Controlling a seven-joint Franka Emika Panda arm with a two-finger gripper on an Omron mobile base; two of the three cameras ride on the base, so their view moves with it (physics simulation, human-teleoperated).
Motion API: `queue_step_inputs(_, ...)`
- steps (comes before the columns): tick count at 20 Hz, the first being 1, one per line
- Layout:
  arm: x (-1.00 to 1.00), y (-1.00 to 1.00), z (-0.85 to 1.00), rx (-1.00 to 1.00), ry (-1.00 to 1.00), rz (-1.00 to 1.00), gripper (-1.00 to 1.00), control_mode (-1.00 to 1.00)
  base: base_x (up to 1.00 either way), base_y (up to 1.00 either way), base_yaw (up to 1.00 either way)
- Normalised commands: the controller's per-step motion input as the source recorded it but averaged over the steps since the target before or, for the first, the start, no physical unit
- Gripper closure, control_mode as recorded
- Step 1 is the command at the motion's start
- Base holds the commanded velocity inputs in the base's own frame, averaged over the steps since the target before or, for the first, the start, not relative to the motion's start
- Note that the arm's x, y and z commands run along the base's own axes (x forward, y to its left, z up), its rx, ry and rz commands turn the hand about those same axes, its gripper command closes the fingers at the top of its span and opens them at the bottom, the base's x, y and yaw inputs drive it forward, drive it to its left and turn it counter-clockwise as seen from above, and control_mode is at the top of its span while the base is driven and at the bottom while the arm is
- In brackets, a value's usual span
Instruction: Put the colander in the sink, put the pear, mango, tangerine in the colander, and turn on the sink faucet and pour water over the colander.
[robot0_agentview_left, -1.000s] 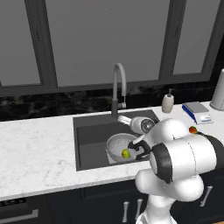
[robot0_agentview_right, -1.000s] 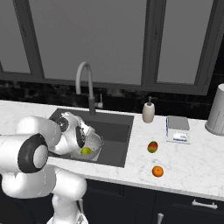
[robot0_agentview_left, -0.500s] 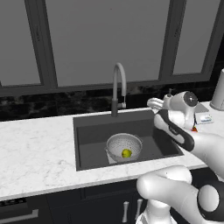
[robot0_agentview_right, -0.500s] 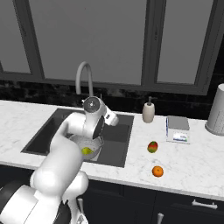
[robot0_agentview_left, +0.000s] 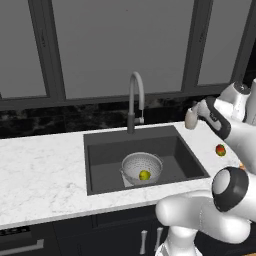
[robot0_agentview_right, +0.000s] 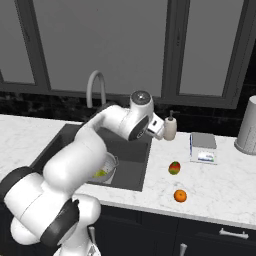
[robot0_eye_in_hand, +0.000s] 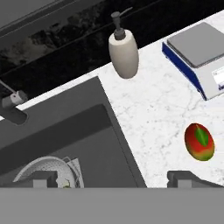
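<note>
The colander (robot0_agentview_left: 142, 168) sits on the floor of the sink (robot0_agentview_left: 102, 150), toward its front. The pear (robot0_agentview_left: 144, 175) lies inside the colander. The faucet (robot0_agentview_left: 135, 100) stands behind the sink at its rear edge, its spout arched over the basin.

The mango (robot0_agentview_right: 174, 167) lies on the white marble desk (robot0_agentview_right: 220, 185) to the right of the sink, apart from its rim. The tangerine (robot0_agentview_right: 180, 196) lies on the desk nearer the front edge, close to the mango but not touching it.

The arm reaches over the right rear corner of the sink. The pincer (robot0_eye_in_hand: 111, 177) hangs above the sink's right edge with its jaws spread wide and nothing between them. In the hand view, one fingertip (robot0_eye_in_hand: 43, 178) lines up over the colander rim and the other over the desk just below the mango.

A soap dispenser (robot0_agentview_right: 170, 129) stands upright on the desk behind the sink's right corner. A scale (robot0_agentview_right: 203, 147) with a blue base lies flat on the desk to the right of the dispenser.
</note>
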Motion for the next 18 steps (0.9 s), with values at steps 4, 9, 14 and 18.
queue_step_inputs(4, -0.12, -0.74, -0.42, -0.08, 0.28, 0.00, -1.00, -1.00, 0.00, 0.00, 0.00)
queue_step_inputs(9, -0.19, -0.70, -0.55, 0.00, 0.26, 0.00, -1.00, -1.00, 0.00, 0.00, 0.00)
queue_step_inputs(14, -0.21, -0.57, -0.89, 0.00, 0.08, 0.03, -1.00, -1.00, 0.00, 0.00, 0.00)
queue_step_inputs(18, 0.00, -0.28, -0.86, 0.00, 0.00, 0.07, -1.00, -1.00, 0.00, 0.00, 0.00)
